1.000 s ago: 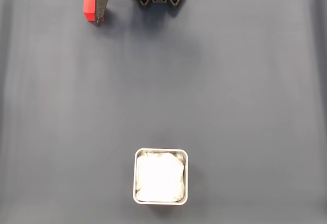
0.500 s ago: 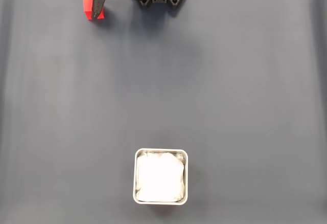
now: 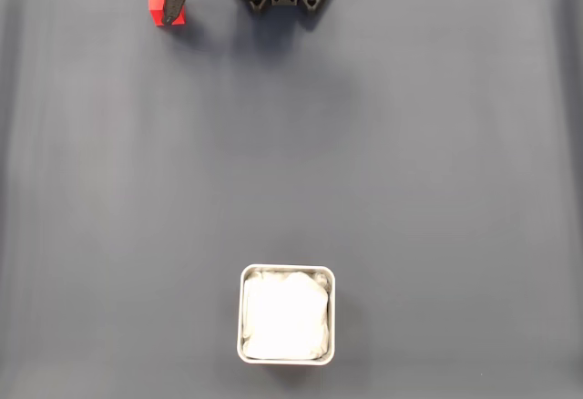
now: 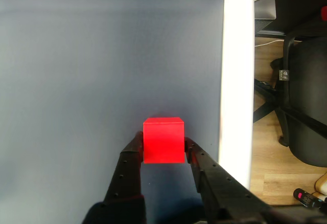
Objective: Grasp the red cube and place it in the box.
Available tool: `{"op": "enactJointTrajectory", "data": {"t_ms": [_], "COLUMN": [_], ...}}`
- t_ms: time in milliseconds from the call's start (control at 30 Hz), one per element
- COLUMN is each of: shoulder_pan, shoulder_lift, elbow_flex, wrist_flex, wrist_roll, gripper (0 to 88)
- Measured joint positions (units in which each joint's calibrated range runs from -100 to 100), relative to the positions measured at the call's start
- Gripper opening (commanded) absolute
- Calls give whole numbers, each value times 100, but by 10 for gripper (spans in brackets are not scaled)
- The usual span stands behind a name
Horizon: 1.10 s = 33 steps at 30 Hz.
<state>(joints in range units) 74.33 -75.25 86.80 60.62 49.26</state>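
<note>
Red cube (image 4: 163,140) clamped between the two black fingers of the gripper (image 4: 163,150), jaws narrowed against its left and right faces in the wrist view. Same cube (image 3: 161,5) at the far edge of the table, toward the left corner in the fixed view, under the gripper (image 3: 170,15); lifted or resting, cannot tell. Grasp apparently done; carry and release left. Box (image 3: 242,315) with white wrinkled lining near the front edge, about midway, well apart from the cube, holding no cube. Dark grey mat (image 3: 410,162) across the table. White table edge (image 4: 237,81), wooden floor (image 4: 268,157) and black office chair (image 4: 306,101) at the right of the wrist view.
</note>
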Motion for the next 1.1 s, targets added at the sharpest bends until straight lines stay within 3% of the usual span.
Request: {"op": "enactJointTrajectory", "data": {"t_ms": [1100], "shoulder_pan": [-252], "shoulder_lift": [174], "elbow_flex": [-669], "wrist_flex": [-8], "wrist_roll": [93], "gripper": [109]}}
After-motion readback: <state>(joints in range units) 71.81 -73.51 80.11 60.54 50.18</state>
